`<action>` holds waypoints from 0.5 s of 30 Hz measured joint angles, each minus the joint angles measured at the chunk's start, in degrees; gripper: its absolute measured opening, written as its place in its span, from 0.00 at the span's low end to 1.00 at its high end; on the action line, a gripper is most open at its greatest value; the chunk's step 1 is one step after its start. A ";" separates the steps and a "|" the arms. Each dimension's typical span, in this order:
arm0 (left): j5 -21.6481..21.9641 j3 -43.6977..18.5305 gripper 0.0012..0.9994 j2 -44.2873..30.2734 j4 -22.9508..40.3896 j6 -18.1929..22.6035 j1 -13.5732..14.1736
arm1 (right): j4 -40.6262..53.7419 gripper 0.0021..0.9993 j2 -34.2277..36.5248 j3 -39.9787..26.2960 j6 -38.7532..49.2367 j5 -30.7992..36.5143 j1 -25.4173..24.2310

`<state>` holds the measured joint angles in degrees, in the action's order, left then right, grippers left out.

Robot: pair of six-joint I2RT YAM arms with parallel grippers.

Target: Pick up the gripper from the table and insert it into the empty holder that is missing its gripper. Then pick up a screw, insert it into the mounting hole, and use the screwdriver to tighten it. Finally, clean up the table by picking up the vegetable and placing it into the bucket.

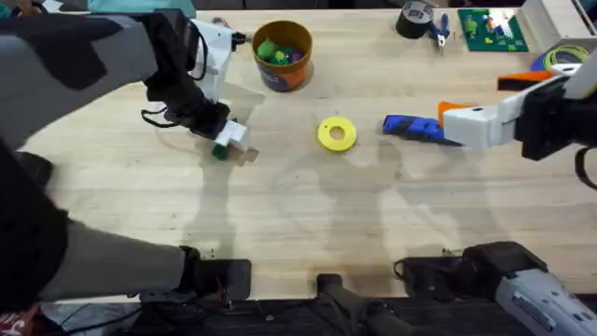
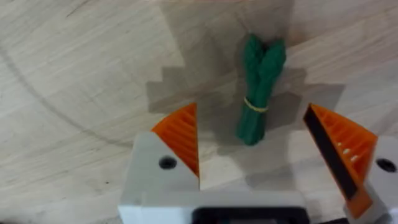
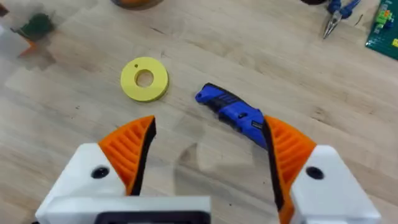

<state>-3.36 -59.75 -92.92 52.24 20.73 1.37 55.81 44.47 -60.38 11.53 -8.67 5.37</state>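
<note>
The bench (image 1: pixel 308 215) is pale wood, and at its far edge, left of centre, stands the bucket (image 1: pixel 283 56), the widest vessel here, already holding small coloured pieces; it looks stable and open-topped, an easy target for a drop.

The left gripper (image 2: pixel 252 155) hangs over the bench to the left of centre with its orange pads spread wide, nothing gripped between them. The right gripper (image 3: pixel 208 158) is likewise open and empty, with the screwdriver (image 3: pixel 233 111) lying flat just ahead of it: rigid, smooth-bodied and likely to roll.

Between them lies a yellow ring (image 1: pixel 337 133).

Smallest is the vegetable (image 2: pixel 258 87), a dark-green bundle tied with a thin band at its middle, lying flat on the bench between the left gripper's pads. It probably weighs almost nothing, so it could skid or stick to a pad. The banded waist looks like the firmest place to pinch it, across its narrow width.
</note>
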 joint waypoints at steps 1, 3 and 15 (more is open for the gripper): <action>0.00 0.00 0.99 -0.71 -0.35 0.01 0.00 | 0.00 1.00 0.00 0.00 0.01 0.00 0.00; 0.04 0.00 0.99 -2.21 -1.04 0.11 0.00 | 0.00 1.00 0.00 0.00 0.01 0.00 0.00; 0.59 -0.22 0.47 -3.90 -2.09 0.20 0.00 | 0.00 1.00 0.00 0.00 0.00 0.00 0.00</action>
<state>-2.76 -59.96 -96.82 50.15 20.93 1.37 55.81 44.47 -60.38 11.53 -8.67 5.37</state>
